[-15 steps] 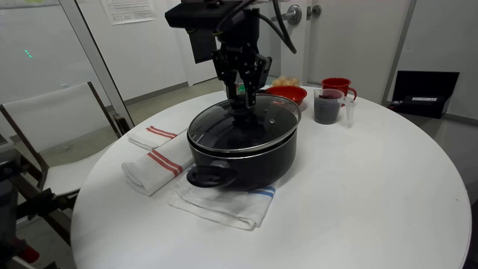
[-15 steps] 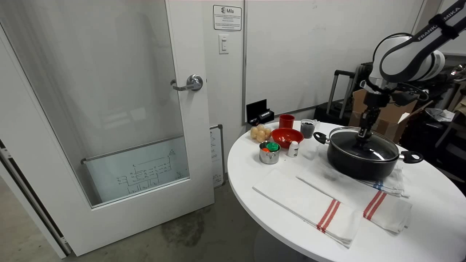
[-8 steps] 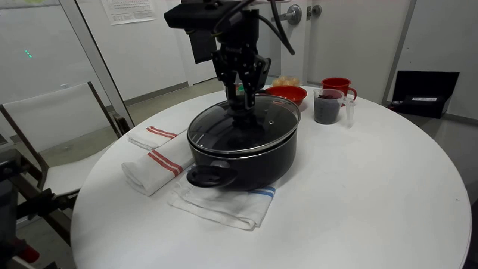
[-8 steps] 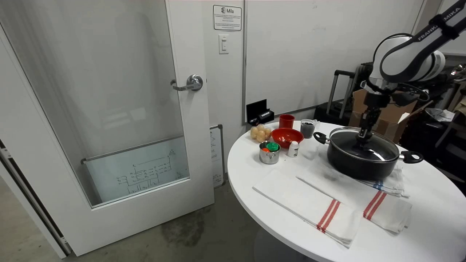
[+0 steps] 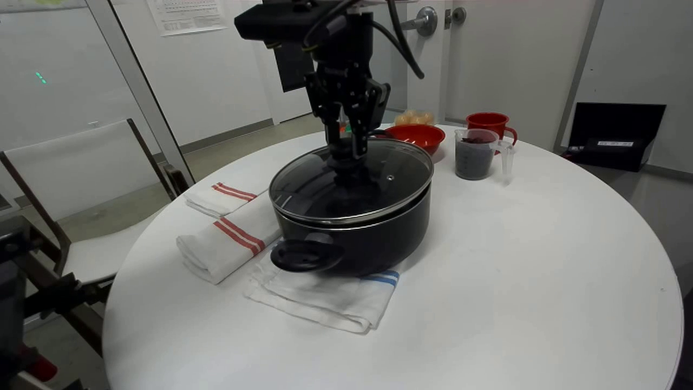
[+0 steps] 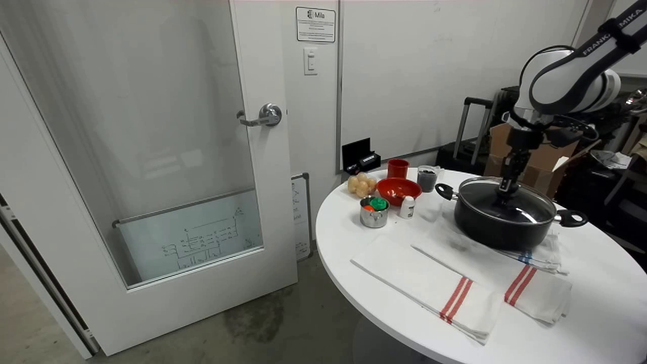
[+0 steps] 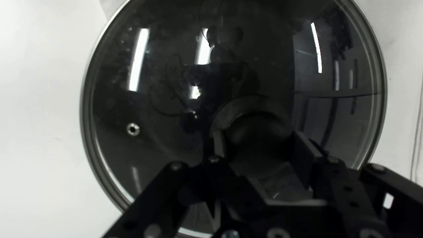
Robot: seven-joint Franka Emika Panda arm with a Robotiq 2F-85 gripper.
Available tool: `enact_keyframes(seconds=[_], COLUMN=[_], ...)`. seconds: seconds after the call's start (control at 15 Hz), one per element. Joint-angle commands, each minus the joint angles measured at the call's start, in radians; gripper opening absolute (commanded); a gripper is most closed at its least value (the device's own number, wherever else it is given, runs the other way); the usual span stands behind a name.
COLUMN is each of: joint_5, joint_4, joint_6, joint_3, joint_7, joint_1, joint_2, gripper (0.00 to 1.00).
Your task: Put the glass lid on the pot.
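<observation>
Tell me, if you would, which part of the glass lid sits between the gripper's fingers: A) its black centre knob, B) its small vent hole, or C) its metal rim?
A: the wrist view shows the gripper straddling the black knob of the glass lid, with the vent hole well off to one side.

On the white tabletop [image 5: 520,303] I count: one red bowl [image 6: 399,190]; one red mug [image 5: 487,122]; one clear measuring cup [image 5: 476,156], dark contents [image 5: 472,168]; one metal cup [image 6: 373,219], green and orange items [image 6: 378,203] inside; one white bottle [image 6: 407,208]; pale round items [image 6: 362,186]; two red-striped towels [image 6: 424,284], folded; one blue-striped towel [image 5: 333,302].
</observation>
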Motion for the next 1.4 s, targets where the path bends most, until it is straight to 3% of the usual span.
enact_keyframes(seconds=[0.0,0.67,0.73,0.8,1.0,1.33], joint_5=[0.026,0.033,0.032,0.032,0.031,0.026], joint_4=[-0.033,-0.029,-0.029,-0.029,-0.029,-0.032], joint_6=[0.011,0.005,0.004,0.004,0.006,0.007], joint_3=[0.004,0.008,0.007,0.007,0.007,0.006], joint_7=[0.006,0.003,0.003,0.004,0.005,0.007], joint_1=[-0.001,-0.001,0.000,0.000,0.003,0.008], joint_2=[-0.043,-0.032,-0.032,-0.033,-0.040,-0.054], gripper=[0.25,0.25,0.55,0.76,0.97,1.00])
